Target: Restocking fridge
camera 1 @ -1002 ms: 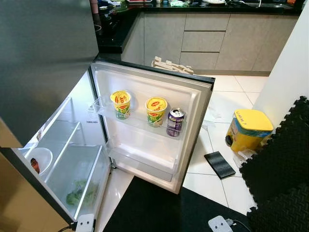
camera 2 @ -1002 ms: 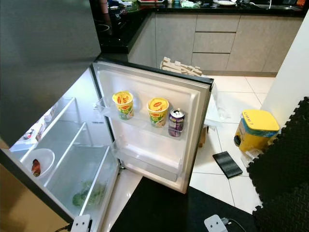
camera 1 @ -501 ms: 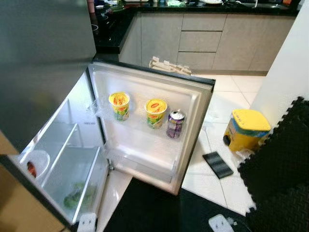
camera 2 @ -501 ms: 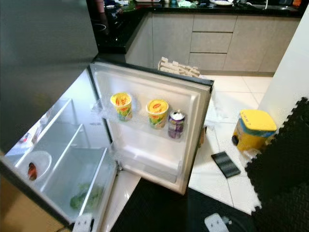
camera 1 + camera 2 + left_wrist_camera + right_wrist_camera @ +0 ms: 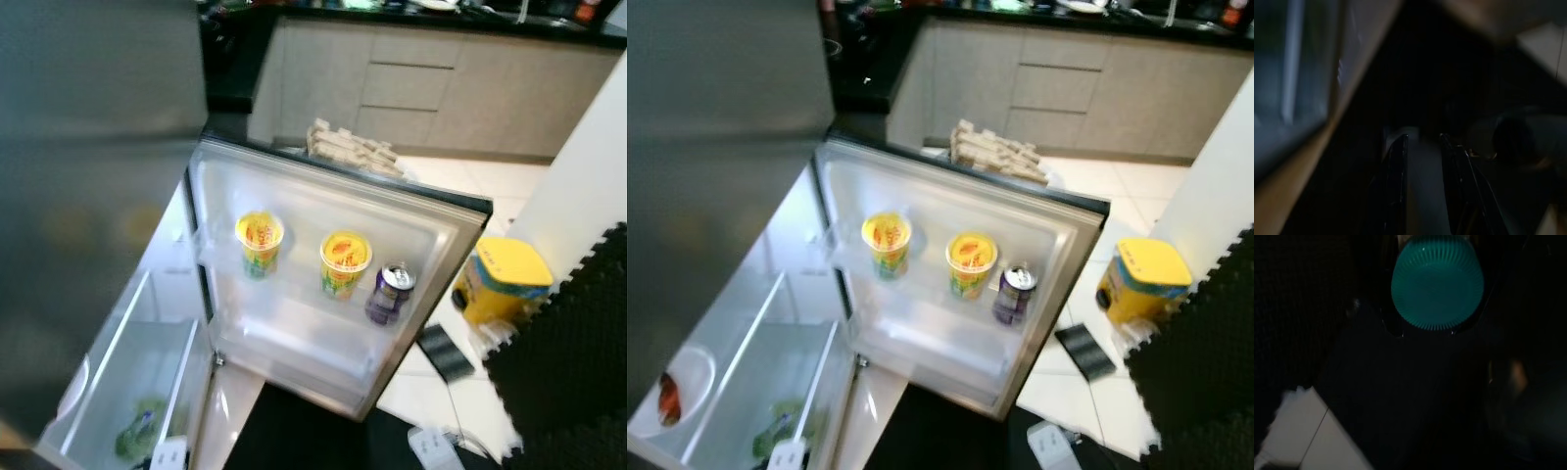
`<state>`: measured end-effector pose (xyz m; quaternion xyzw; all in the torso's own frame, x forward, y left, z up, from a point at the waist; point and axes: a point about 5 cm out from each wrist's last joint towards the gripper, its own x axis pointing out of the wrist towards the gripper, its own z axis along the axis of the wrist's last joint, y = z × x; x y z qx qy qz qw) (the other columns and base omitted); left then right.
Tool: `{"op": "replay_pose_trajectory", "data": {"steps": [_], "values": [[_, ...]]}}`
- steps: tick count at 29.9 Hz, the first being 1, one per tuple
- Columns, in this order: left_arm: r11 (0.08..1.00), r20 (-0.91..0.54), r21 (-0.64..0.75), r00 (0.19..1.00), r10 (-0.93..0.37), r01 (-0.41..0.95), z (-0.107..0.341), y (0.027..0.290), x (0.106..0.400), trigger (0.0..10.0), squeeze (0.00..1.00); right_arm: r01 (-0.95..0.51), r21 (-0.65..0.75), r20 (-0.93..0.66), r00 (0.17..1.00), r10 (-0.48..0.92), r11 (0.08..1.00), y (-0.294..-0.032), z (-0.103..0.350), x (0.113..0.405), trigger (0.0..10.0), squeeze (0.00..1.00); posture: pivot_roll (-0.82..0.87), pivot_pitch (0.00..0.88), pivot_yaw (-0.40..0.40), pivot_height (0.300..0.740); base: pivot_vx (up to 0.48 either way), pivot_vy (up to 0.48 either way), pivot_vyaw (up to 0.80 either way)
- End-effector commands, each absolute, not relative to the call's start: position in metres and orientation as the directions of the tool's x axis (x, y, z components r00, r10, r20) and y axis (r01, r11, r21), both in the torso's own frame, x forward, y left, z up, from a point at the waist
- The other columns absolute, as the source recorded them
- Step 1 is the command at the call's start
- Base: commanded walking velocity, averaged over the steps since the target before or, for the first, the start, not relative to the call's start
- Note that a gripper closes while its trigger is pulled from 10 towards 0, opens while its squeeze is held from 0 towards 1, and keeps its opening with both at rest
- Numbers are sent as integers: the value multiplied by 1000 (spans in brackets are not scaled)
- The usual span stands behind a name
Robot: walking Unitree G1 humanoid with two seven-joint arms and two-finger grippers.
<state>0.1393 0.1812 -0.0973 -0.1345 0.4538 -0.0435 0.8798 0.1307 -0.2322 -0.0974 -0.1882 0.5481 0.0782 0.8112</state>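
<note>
Down in the dark right wrist view, the right tool (image 5: 1436, 308) pinches a bottle with a ribbed teal cap (image 5: 1437, 283), its black fingers pressed against either side of the cap, above a black floor mat and a corner of white tile (image 5: 1308, 435). In the left wrist view the left tool (image 5: 1422, 161) hangs low with its 2 fingers (image 5: 1397, 181) spread a little and nothing between them, a pale shape showing through the gap.

Ahead, the fridge door (image 5: 950, 284) stands wide open. Its door shelf carries 2 yellow noodle cups (image 5: 886, 241) (image 5: 971, 262) side by side and a purple can (image 5: 1014, 294) just beside the second cup. Inside the fridge, to the left, a white bowl (image 5: 681, 384) holds something red, and leafy greens (image 5: 774, 439) lie in the lower drawer. Past the door, a yellow bin (image 5: 502, 278) sits on the white tiles near a dark flat object (image 5: 1085, 351), with black foam mats (image 5: 568, 362) to the right. Grey kitchen cabinets (image 5: 431, 88) run along the back.
</note>
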Motion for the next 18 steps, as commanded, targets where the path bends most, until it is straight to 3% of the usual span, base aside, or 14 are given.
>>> {"op": "replay_pose_trajectory", "data": {"steps": [1, 13, 18], "values": [[959, -803, -280, 560, -205, -50, -101, 181, 129, 10000, 0, -332, -226, -914, 397, -81, 916, -232, -96, 135, 10000, 0, -51, 0, -18, 740, 0, 0, 0], [959, -809, -279, 550, -207, -50, -102, 181, 126, 10000, 0, -331, -225, -915, 396, -81, 916, -232, -96, 135, 10000, 0, -51, 0, -18, 740, 0, -461, 0], [958, -810, -276, 554, -192, -72, -102, 182, 127, 10000, 0, -334, -223, -914, 398, -77, 916, -232, -96, 135, 10000, 0, -49, 0, -20, 740, 0, 0, 0]]}}
